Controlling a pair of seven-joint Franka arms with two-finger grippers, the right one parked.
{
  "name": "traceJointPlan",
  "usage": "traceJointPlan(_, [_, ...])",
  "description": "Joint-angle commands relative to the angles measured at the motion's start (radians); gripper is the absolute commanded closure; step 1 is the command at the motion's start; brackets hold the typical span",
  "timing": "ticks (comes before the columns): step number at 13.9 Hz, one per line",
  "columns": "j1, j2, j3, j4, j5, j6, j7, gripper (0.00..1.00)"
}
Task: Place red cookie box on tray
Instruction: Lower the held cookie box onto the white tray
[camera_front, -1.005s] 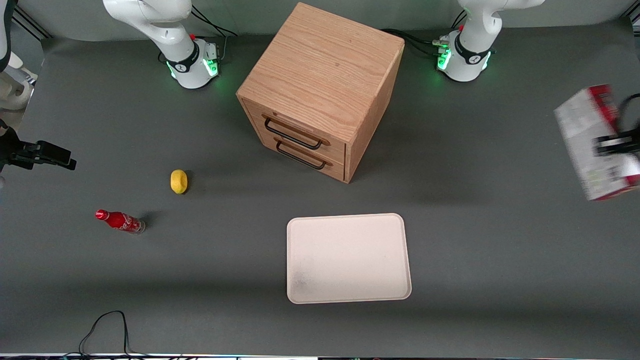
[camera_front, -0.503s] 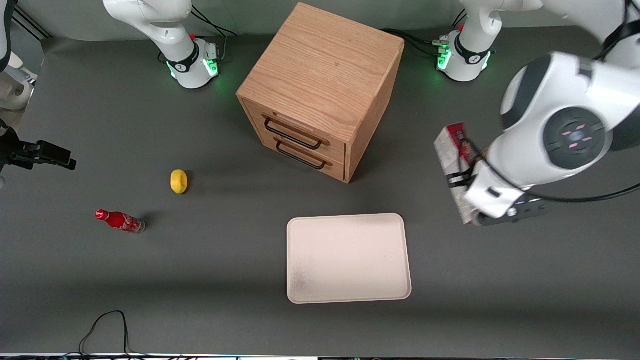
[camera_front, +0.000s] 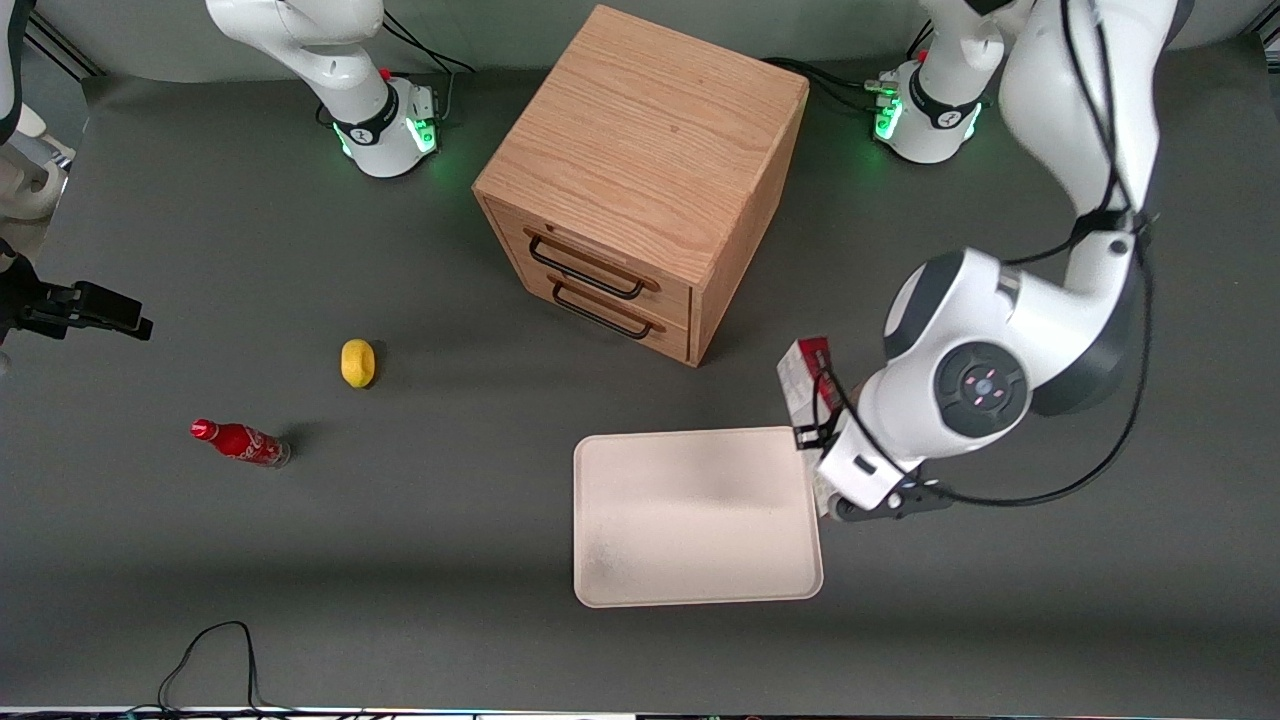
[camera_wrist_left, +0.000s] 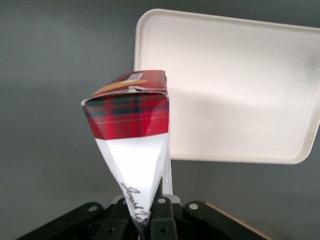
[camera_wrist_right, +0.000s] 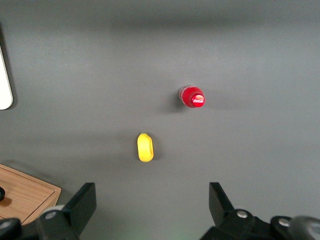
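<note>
Right at the tray's (camera_front: 697, 516) edge nearest the working arm, hand (camera_front: 815, 440) grips red cookie box (camera_front: 804, 385) on-edge, tray just alongside.

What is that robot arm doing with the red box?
The arm's gripper is shut on the red cookie box and holds it in the air, right at the edge of the cream tray. The box is not on the tray yet. The wooden drawer cabinet sits farther from the front camera than the tray. A lemon and a little red cola bottle rest on the table toward the parked arm's end.
</note>
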Motion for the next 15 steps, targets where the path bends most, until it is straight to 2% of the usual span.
traceJointPlan(1, [-0.034, 0.106, 0.003, 0.114, 0.004, 0.032, -0.015, 1.00])
traceJointPlan(6, [-0.071, 0.203, 0.061, 0.157, 0.022, 0.093, 0.019, 1.00])
traceJointPlan(9, [-0.074, 0.229, 0.077, 0.163, 0.022, 0.130, 0.078, 1.00])
traceJointPlan(15, [-0.089, 0.268, 0.114, 0.169, 0.024, 0.182, 0.085, 1.00])
